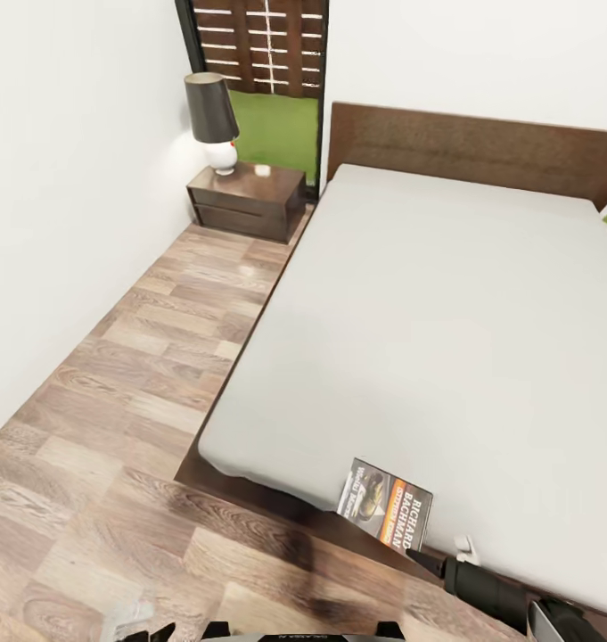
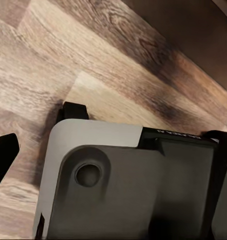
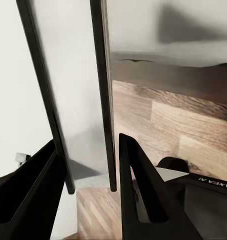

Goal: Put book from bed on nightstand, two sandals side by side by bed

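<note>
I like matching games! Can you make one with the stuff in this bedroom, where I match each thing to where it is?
Things:
1. book
2. lamp
3. nightstand
4. headboard

Places:
A. on top of the nightstand
B. at the far end of the bed, against the white wall
C. in my right gripper, by the near edge of the mattress
D. on the wood floor in the corner, beside the head of the bed

Right pairs: 1-C, 2-A, 3-D, 4-B
</note>
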`<state>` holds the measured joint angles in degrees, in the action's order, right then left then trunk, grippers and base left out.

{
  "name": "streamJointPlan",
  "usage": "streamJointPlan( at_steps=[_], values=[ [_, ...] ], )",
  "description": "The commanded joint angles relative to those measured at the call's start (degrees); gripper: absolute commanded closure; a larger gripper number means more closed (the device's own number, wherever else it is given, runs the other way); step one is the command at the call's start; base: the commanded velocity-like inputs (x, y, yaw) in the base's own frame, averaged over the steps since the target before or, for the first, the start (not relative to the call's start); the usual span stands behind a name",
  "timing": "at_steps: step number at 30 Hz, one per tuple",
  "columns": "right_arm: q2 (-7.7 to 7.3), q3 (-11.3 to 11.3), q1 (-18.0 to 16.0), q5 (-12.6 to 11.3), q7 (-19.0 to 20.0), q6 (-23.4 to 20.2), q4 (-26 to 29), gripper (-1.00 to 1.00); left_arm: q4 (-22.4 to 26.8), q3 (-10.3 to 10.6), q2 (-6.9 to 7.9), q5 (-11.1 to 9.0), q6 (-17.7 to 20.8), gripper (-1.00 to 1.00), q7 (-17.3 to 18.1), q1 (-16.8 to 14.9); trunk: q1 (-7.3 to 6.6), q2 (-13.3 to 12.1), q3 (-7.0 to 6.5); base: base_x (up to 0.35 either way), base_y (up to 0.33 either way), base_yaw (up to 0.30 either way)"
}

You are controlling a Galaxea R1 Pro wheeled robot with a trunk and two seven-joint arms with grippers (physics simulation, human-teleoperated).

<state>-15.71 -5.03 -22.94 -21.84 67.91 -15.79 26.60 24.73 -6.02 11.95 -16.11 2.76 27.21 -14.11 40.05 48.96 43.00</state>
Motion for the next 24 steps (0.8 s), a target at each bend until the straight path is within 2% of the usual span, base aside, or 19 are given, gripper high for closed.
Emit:
streamJointPlan(
  at_steps=[1,5,10,24],
  values=[
    [-0.01,-0.07,0.0,-0.38,0.12,-0.61,-0.12,1.0,-0.48,-0.18,-0.16,-0.28,-0.15,-1.0,0.2,-0.04,0.01,0.03,0.03,0.0,0.0,0.291],
    [-0.05,-0.07,0.0,-0.38,0.12,-0.57,-3.51,1.0,-2.4,-0.2,-0.58,0.05,-2.52,-1.0,-0.31,-0.04,0.01,0.03,0.03,0.0,0.0,0.291],
    [-0.04,-0.07,0.0,-0.31,0.05,-0.56,-7.24,1.0,-2.76,-0.15,-0.68,0.1,-3.19,-1.0,-0.39,-0.04,0.01,0.03,0.03,0.0,0.0,0.291],
    [-0.04,-0.07,0.0,-0.3,0.03,-0.56,-8.23,1.0,-2.84,-0.29,-0.55,0.0,-3.46,-1.0,-0.5,-0.04,0.01,0.03,0.03,0.0,0.0,0.291]
  ],
)
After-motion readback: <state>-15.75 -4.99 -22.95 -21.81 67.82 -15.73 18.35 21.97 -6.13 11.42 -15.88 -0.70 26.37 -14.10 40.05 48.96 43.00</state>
